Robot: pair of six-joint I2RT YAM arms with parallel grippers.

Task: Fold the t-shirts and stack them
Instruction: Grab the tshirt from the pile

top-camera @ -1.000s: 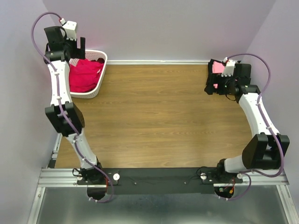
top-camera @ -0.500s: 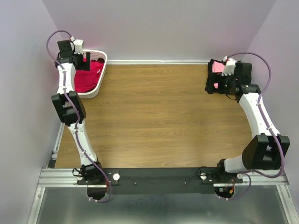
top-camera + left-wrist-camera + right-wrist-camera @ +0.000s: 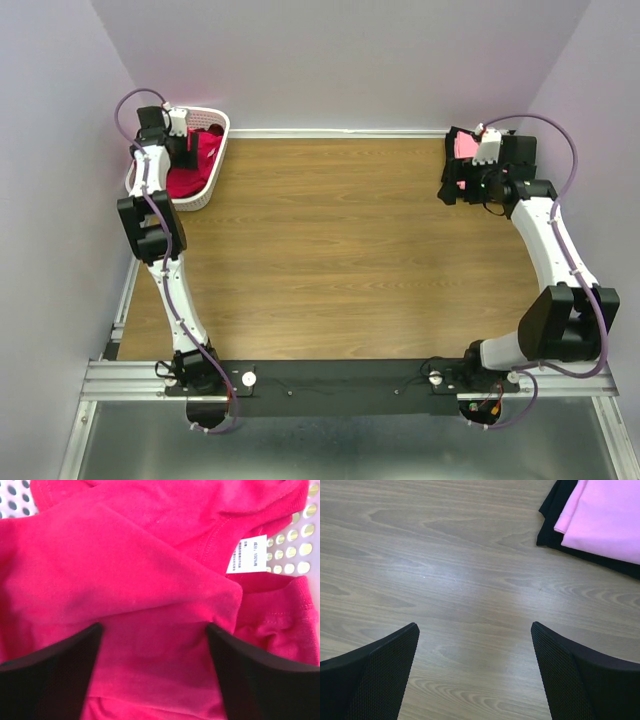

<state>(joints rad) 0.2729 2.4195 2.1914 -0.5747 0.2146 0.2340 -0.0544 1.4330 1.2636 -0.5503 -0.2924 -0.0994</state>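
Pale lilac walls (image 3: 350, 60) on three sides, a wood-grain table (image 3: 330, 260) boxed in between. In the far-left corner, a white lattice basket (image 3: 208, 196) holding a crumpled crimson t-shirt (image 3: 140, 575), white care label (image 3: 248, 554) showing near the collar. Directly over it, the left gripper (image 3: 153, 630), jaws spread wide, cloth bulging up between the fingers but nothing pinched yet. Far right, a pink t-shirt (image 3: 605, 520) lying folded on a black t-shirt (image 3: 551, 505); just beside that stack, the right gripper (image 3: 475, 627), likewise released, hanging over plain wood. Likely trouble from here: closing on one thin fold and hauling the shirt out bunched, or pinching several layers at once and lifting a tangle; snagging cloth on the basket rim and tipping the basket. Smooth, level wood grain across the middle, good for spreading fabric; walls tight against both far corners, little room for wide swings.
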